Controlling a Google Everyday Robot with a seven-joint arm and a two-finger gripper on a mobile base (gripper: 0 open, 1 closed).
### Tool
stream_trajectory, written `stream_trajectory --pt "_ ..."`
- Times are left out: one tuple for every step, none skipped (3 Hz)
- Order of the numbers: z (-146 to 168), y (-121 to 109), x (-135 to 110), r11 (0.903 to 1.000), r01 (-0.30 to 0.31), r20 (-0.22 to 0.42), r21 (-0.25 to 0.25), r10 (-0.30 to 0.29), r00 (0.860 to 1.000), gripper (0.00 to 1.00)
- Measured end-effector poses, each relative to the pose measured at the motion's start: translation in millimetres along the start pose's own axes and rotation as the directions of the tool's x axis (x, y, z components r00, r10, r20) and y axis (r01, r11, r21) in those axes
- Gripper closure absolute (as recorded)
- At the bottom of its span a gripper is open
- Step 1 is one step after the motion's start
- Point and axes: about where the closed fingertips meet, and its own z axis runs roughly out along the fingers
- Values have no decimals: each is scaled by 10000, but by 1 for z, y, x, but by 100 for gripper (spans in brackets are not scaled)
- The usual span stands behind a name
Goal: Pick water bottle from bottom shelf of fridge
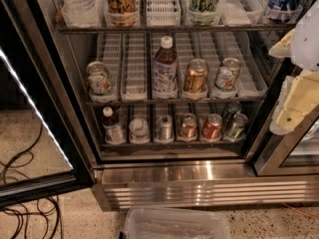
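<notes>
While the glass door [45, 183] hangs open far to the left of the water bottle [138, 128], I see black cables [20, 203] on the speckled floor, down and left of that bottle. The water bottle lies on its side on the bottom shelf [174, 144] of the fridge [199, 183], in the second lane from the left, behind the thin front rail. Just left of it stands a white-capped bottle of dark drink [112, 126]. Just right of it is a silver can [164, 127], then a copper can [188, 126], a red can [213, 126] and a green can [235, 126] further right. Below the water bottle, on the floor before the louvred base, lies a clear plastic bin [174, 225]. The gripper [294, 98] hangs far right of the water bottle and higher, well apart from it. Its fingers are wide apart.
</notes>
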Motion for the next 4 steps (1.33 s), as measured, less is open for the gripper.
stream_trajectory --pt "0 0 0 10000 0 1 0 0 10000 0" --pt "28 -1 -20 9997 -254 508 20 253 9984 0" --pt "102 19 -70 9920 -992 1438 -781 1097 9835 0" --pt "158 21 -125 9857 -1234 2364 -1149 1478 9603 0"
